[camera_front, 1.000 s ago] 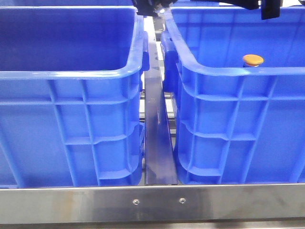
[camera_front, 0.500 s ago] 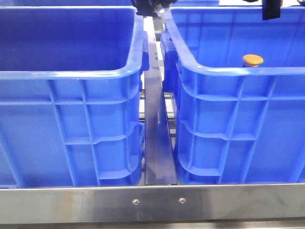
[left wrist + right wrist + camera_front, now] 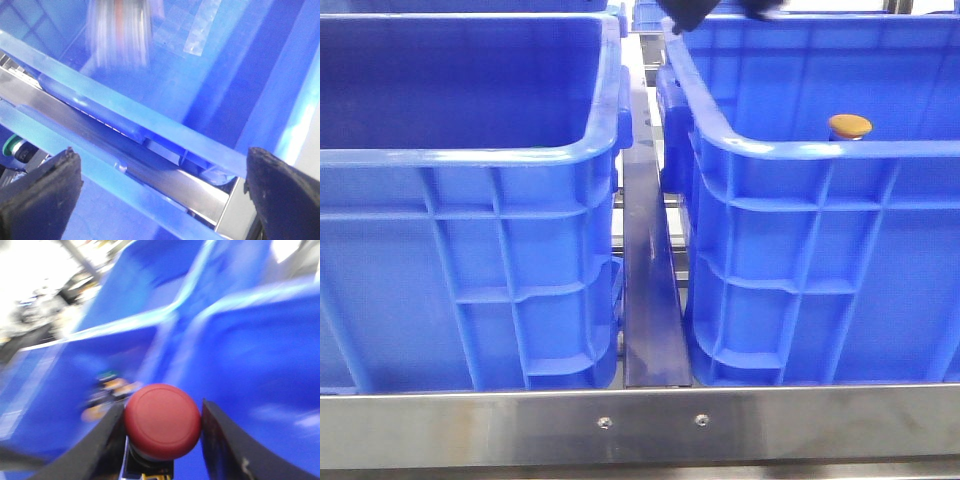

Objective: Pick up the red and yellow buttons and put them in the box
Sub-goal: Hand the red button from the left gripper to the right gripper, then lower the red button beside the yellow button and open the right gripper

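Note:
My right gripper (image 3: 162,440) is shut on the red button (image 3: 162,421), whose domed cap sits between the two dark fingers, held above blue crate walls; that view is motion-blurred. The yellow button (image 3: 850,126) rests inside the right blue crate (image 3: 820,150), just behind its near rim. An identical left crate (image 3: 470,155) stands beside it. My left gripper (image 3: 162,195) is open and empty, its fingers (image 3: 40,195) wide apart above the two crate rims and the metal rail (image 3: 210,190) between them. Only dark blurred arm parts (image 3: 685,12) show at the front view's top edge.
A steel rail (image 3: 650,290) runs between the crates and a steel bar (image 3: 640,425) crosses the front. A blurred white and orange object (image 3: 120,32) lies in a crate in the left wrist view. Blurred small parts (image 3: 107,390) lie in a crate below the red button.
The dark gripper piece at the front view's top right has left the frame. The dark shape at top centre has shifted right and is blurred. The yellow button has not moved.

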Motion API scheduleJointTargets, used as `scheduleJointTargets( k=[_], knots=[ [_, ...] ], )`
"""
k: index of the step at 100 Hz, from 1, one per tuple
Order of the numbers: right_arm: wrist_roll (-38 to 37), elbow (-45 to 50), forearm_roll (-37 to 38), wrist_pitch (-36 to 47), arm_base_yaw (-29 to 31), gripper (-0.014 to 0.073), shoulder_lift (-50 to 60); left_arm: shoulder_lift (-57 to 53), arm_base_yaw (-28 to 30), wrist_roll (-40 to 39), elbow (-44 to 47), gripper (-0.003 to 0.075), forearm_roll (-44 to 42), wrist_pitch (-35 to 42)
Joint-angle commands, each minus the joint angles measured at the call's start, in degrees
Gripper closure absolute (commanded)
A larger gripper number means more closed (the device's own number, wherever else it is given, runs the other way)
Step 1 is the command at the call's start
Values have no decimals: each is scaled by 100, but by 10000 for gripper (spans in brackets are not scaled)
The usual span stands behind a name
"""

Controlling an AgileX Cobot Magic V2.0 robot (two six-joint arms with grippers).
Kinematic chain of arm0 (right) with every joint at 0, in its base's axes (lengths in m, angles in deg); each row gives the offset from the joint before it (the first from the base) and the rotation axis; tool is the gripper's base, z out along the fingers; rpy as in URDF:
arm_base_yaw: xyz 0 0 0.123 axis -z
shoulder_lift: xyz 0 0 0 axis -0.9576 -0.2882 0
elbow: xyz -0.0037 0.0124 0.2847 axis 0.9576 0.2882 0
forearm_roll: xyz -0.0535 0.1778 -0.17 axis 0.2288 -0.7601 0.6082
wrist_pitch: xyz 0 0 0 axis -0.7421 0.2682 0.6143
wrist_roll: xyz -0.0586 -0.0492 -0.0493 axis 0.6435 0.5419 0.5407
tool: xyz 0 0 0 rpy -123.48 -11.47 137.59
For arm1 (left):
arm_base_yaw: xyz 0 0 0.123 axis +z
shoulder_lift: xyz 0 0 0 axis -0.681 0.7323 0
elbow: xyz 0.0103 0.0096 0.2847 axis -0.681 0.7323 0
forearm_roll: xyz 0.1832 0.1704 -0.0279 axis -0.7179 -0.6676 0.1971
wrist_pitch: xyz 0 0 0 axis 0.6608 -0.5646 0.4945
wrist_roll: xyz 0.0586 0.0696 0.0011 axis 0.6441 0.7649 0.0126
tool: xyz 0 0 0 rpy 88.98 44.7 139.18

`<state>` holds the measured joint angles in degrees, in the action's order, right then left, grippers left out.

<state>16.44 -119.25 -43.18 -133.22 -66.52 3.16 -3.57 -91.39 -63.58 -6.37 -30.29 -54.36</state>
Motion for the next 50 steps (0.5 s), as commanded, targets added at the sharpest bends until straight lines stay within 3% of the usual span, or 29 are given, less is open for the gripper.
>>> scheduleJointTargets(
  k=[1, 21, 40, 50],
  knots=[
    [690, -200, -148, 85, 403, 473, 158, -217, -51, -2, -198, 100, 0, 289],
    [1946, -173, 255, 1587, 579, 473, 158, -217, -51, -2, -198, 100, 0, 289],
    [2666, -173, -117, 3066, 567, 473, 74, -217, -51, -2, -198, 100, 0, 289],
    [2950, -173, -315, 3236, 567, 473, -132, -217, -51, -2, -198, 100, 0, 324]
  ],
)
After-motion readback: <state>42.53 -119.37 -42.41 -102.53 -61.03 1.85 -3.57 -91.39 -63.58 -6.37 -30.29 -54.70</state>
